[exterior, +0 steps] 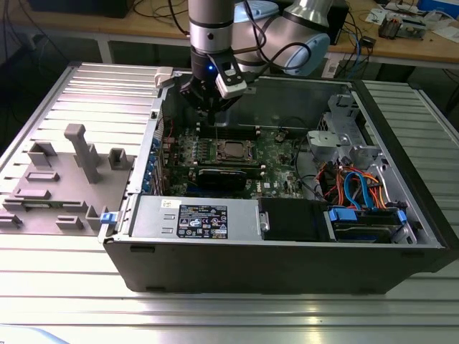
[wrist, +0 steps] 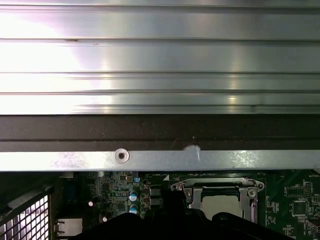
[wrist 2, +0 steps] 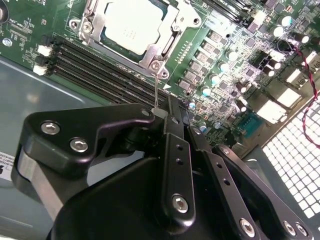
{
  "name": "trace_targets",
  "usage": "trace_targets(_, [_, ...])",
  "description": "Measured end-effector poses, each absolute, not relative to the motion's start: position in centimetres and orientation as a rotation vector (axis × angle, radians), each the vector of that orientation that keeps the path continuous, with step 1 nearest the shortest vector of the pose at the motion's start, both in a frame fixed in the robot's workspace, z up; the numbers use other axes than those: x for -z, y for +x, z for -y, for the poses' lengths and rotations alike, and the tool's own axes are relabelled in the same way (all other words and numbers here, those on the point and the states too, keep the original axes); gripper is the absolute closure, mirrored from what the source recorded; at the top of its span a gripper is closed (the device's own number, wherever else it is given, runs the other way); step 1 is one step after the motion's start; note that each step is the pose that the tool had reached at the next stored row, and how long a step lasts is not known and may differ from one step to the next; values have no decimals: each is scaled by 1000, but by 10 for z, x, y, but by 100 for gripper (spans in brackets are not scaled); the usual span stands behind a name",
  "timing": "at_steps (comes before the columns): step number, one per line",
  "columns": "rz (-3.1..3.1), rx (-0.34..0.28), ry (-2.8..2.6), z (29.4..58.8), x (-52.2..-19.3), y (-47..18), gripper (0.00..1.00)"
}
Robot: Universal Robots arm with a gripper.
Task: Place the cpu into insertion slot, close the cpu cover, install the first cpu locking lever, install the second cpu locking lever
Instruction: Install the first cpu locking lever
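The cpu lies flat in the insertion slot on the green board, dull silver top up, also seen as the cpu and the cpu. The cpu cover is down around it as a silvery frame. A thin metal locking lever rises from the socket's corner to my gripper, whose black fingers are shut on its free end. In the exterior view my gripper hangs just above and behind the socket, with the lever as a thin line beneath it.
Long black memory slots run beside the socket. A long black card lies in front of it. The case's metal wall, a power supply and a drive bay with cables hem the board in. A grey fixture stands at the exterior view's left.
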State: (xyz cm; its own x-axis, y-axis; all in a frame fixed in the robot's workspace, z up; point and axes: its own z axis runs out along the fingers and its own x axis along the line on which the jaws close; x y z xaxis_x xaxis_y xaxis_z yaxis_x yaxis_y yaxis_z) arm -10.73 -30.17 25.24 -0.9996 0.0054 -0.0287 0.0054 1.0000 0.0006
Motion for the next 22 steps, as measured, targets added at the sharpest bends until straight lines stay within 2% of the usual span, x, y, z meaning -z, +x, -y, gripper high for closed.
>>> trace_targets(22, [-3113,-1,8,302,-252,-102,89])
